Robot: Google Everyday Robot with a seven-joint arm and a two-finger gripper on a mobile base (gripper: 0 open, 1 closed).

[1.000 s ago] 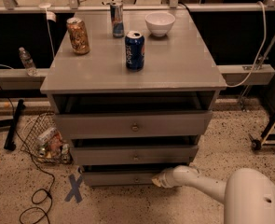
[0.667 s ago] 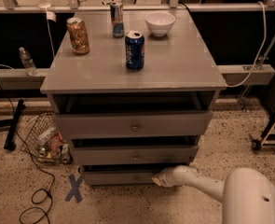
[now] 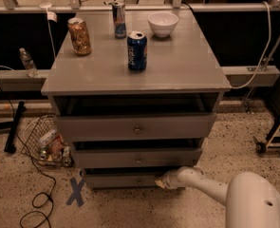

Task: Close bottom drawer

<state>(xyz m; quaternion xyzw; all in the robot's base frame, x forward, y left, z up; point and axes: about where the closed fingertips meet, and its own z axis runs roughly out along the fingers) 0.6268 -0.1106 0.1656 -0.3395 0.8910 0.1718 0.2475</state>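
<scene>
At the foot of the grey cabinet (image 3: 210,127), the bottom drawer (image 3: 120,180) sits beneath the two others, with a dark gap above its front. The pincer (image 3: 162,181) on the white arm (image 3: 203,186) is against the right part of that front; whether it is open or closed I cannot tell. On the worktop (image 3: 187,70) stand a blue can (image 3: 137,51), an orange can (image 3: 79,30), a slim can (image 3: 119,19) and a white bowl (image 3: 163,23).

Plain grey front on the bottom drawer (image 3: 120,180), matching the grey tabletop (image 3: 182,68). Off-white gripper (image 3: 161,182) at that drawer front, right of the knob. One blue can (image 3: 137,51), one orange-gold can (image 3: 79,36), one silver-and-blue can (image 3: 119,19). White bowl (image 3: 163,23). Beige floor (image 3: 225,141) with dark speckles; blue tape cross (image 3: 76,192).
</scene>
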